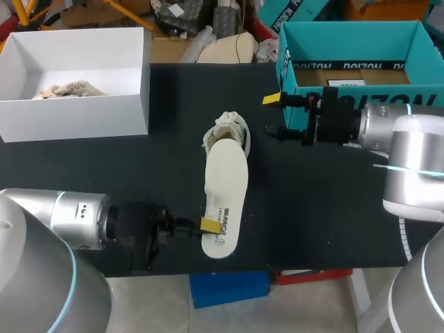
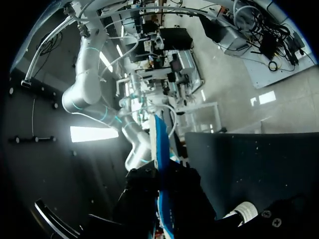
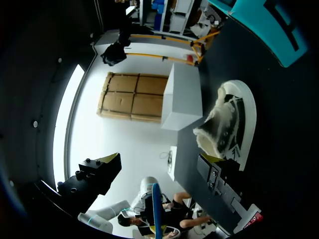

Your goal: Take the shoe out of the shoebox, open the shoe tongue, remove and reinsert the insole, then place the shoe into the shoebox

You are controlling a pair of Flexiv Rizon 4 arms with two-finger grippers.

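From the head view, our left tool (image 1: 207,225) is pinched on the near end of the insole (image 1: 227,187). The insole's long axis runs near to far, straight away from the tool. Its far end meets the shoe (image 1: 225,132) in the middle of the tabletop (image 1: 312,208), and it hides most of the shoe. Our right tool (image 1: 272,115) hangs just right of the shoe with its fingers spread wide, pointing left at it and holding nothing.

In the left wrist view, the insole (image 2: 160,144) shows edge-on as a thin blue strip between the dark fingers of the left tool (image 2: 162,189), which clamp it from both sides.

In the right wrist view, the shoe (image 3: 234,119) lies ahead of the wide-open right tool (image 3: 159,162). The insole (image 3: 156,209) shows as a blue edge apart from the shoe, so we judge it lifted clear.

We think reinserting falls to the left arm, pushing away along that axis. The right tool is nearer the shoe's opening, so it can steady the shoe.
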